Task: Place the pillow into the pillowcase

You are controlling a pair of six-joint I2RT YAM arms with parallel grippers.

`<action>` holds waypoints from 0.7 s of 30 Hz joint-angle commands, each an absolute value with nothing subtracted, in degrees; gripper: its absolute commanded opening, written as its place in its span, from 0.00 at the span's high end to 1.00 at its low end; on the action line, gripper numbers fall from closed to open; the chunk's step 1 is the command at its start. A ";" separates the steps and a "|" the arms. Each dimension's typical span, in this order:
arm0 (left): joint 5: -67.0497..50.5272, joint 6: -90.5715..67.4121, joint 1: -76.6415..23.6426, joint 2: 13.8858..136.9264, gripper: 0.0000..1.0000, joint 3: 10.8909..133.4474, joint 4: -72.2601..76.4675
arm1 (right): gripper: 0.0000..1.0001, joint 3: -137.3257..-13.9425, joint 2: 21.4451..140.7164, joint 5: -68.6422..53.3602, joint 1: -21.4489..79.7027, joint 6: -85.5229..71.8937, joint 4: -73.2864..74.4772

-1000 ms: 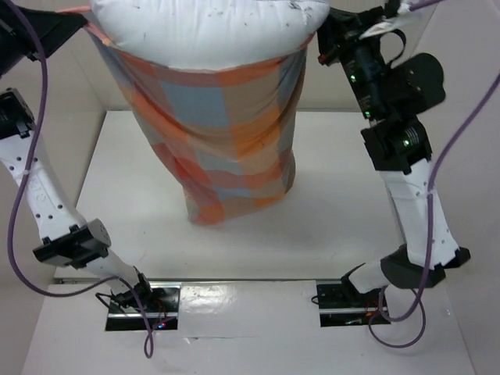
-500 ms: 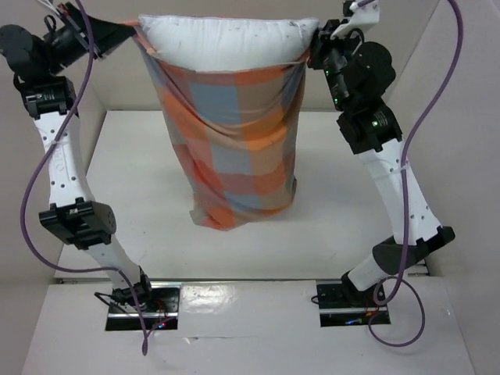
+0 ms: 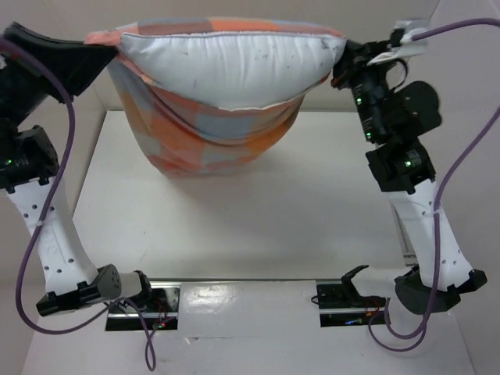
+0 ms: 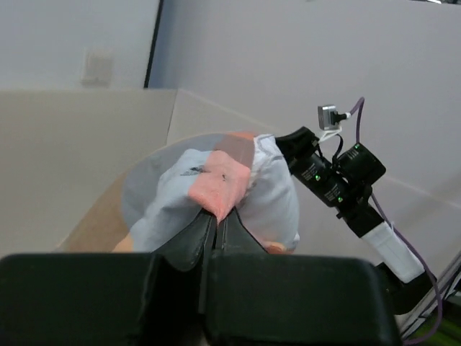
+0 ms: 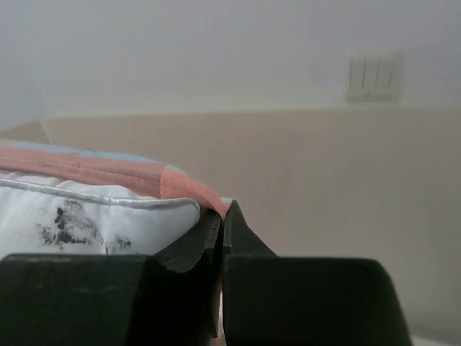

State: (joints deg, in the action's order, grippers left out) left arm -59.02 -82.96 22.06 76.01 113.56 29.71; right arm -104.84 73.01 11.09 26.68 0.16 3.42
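The white pillow (image 3: 234,62) sits in the open mouth of the checked pillowcase (image 3: 199,141), which hangs bunched above the table. My left gripper (image 3: 100,43) is shut on the pillowcase's left rim corner, seen as orange and blue cloth (image 4: 220,191) between the jaws. My right gripper (image 3: 340,62) is shut on the right rim corner (image 5: 191,189), with the pillow's smudged white edge (image 5: 86,216) beside it. Both grippers are raised high and spread wide. The pillow's lower part is hidden inside the case.
The white table (image 3: 312,211) lies below, with beige walls around it. The arm bases (image 3: 144,301) stand at the near edge. Purple cables (image 3: 461,156) hang beside both arms.
The grippers have spread wider and the pillowcase has bunched up, its bottom rising off the table. The pillow now bulges wide in the mouth. The left arm has swung outward.
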 commanded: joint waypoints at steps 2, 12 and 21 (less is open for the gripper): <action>-56.24 -70.23 19.86 81.74 1.00 101.52 15.39 | 1.00 -91.09 75.15 15.38 24.70 -4.21 5.45; -55.55 -72.06 18.72 92.53 1.00 118.27 15.12 | 1.00 -101.47 82.51 4.23 16.97 -7.73 7.13; -51.60 -97.33 29.60 105.03 1.00 147.22 33.96 | 1.00 -121.45 91.32 -1.14 9.94 -19.94 -8.96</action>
State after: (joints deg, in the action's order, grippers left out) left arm -61.19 -85.32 21.47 105.10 142.32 20.01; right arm -115.00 92.58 -6.28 15.29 -15.66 1.54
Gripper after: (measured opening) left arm 0.033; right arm 0.012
